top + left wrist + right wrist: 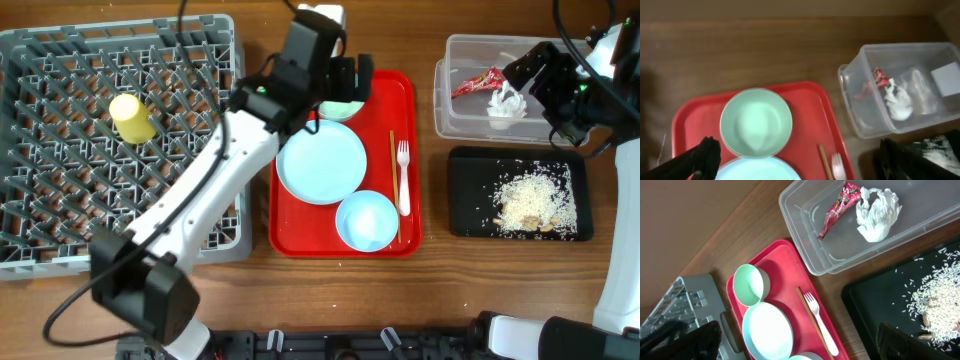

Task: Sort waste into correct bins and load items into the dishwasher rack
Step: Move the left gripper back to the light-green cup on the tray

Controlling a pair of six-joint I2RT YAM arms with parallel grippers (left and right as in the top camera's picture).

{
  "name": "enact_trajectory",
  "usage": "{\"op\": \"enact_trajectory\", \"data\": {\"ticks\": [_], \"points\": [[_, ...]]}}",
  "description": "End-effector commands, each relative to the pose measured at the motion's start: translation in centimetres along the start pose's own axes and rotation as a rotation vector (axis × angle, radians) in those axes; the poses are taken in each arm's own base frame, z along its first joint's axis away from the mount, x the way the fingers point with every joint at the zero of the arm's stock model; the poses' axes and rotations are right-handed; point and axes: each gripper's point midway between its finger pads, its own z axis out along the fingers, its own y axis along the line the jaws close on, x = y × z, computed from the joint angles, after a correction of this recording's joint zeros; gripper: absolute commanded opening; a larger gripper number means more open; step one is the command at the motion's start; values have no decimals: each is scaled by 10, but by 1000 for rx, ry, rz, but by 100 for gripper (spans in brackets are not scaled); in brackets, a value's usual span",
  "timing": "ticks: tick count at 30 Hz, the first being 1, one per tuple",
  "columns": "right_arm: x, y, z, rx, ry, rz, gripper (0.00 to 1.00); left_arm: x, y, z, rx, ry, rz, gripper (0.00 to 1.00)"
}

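The left gripper (pixel 797 152) is held wide open, empty, over the pale green bowl (pixel 756 122) on the red tray (pixel 810 115). The right gripper (pixel 795 332) is seen with blurred fingers (pixel 685 340) likewise spread, seemingly empty, near the clear tub (pixel 810 255) in which the wrapper (pixel 839 207) and napkin (pixel 877 212) are held.

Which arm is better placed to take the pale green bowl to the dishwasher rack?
Left. The left gripper, open, hovers above the pale green bowl, beside the dishwasher rack; the right gripper is over the clear tub, across the red tray.
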Motion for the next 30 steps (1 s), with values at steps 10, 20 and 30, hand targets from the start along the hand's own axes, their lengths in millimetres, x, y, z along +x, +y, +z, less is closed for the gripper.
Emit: {"op": "enact_trajectory", "data": {"ticks": [10, 20, 30], "points": [[-1, -2, 2, 13, -1, -13, 100, 84, 6, 122, -25, 166, 326, 87], [-1, -2, 2, 13, -1, -13, 100, 127, 21, 157, -46, 257, 330, 76], [-1, -2, 2, 13, -1, -13, 100, 136, 25, 155, -55, 295, 331, 29]]}}
